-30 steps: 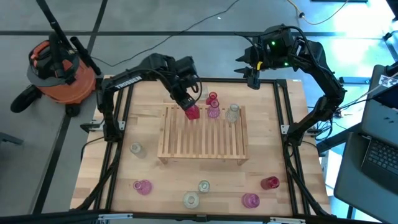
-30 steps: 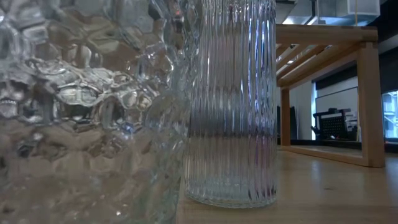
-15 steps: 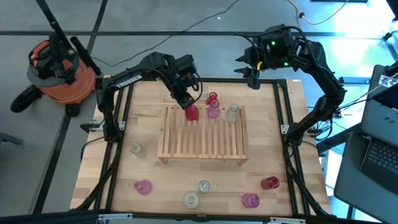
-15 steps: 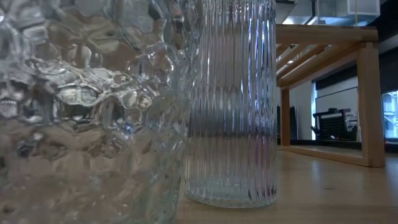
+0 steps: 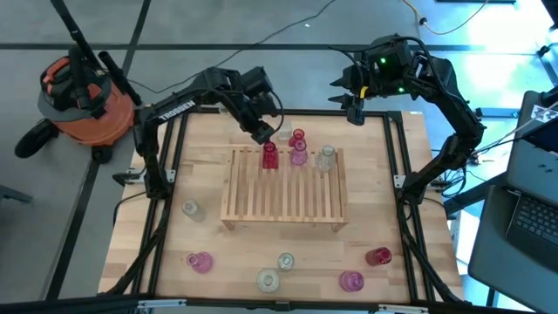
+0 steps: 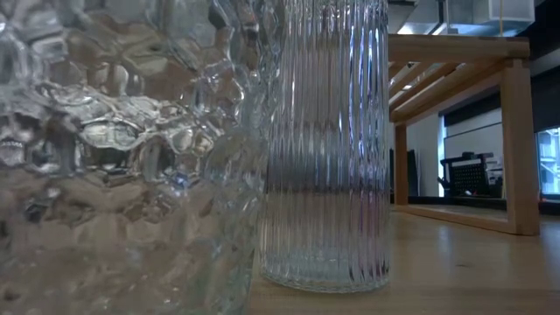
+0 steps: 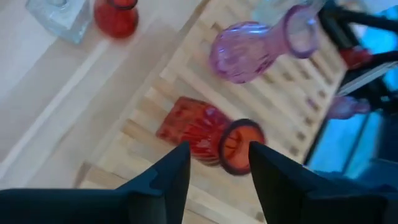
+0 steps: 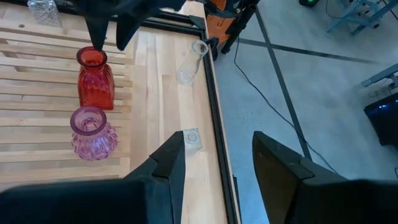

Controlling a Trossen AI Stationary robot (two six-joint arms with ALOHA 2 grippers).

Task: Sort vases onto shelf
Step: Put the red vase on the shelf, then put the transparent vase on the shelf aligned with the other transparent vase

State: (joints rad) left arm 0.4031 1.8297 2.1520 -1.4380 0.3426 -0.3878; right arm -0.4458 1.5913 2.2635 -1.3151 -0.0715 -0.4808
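- Right now my left claw [image 5: 262,133] hangs just above the far left part of the shelf [image 5: 284,209], over the red vase [image 5: 270,155]. Its fingers [image 7: 166,180] are spread apart and hold nothing; the vase's round mouth shows in the gap between them.
- That red vase stands upright on the slats near the shelf's far edge, free of my fingers.
- Beside it, toward the right, a pink vase [image 5: 299,155] and a clear vase [image 5: 326,157] stand on the same far strip of the shelf, in a row with it.
- Just behind the pink one a smaller red vase [image 5: 298,137] sits at the far edge; I cannot tell whether it is on the shelf or on the table. A small clear glass [image 7: 55,14] stands near it.
- My right claw [image 5: 355,106] waits past the far right corner of the table [image 5: 384,196], well apart from the shelf. Its fingers [image 8: 168,165] are apart and it holds nothing.
- On the table in front of the shelf more vases wait: a pink one at the near left [image 5: 200,261], two clear ones near the middle [image 5: 285,261] [image 5: 268,280], another pink one [image 5: 350,281] and a red one lying toward the right [image 5: 377,255].
- One more clear vase [image 5: 190,208] stands on the table just left of the shelf.
- From table height, two clear ribbed and dimpled glasses [image 6: 324,149] fill most of the picture, with the shelf's wooden frame [image 6: 516,131] behind them.
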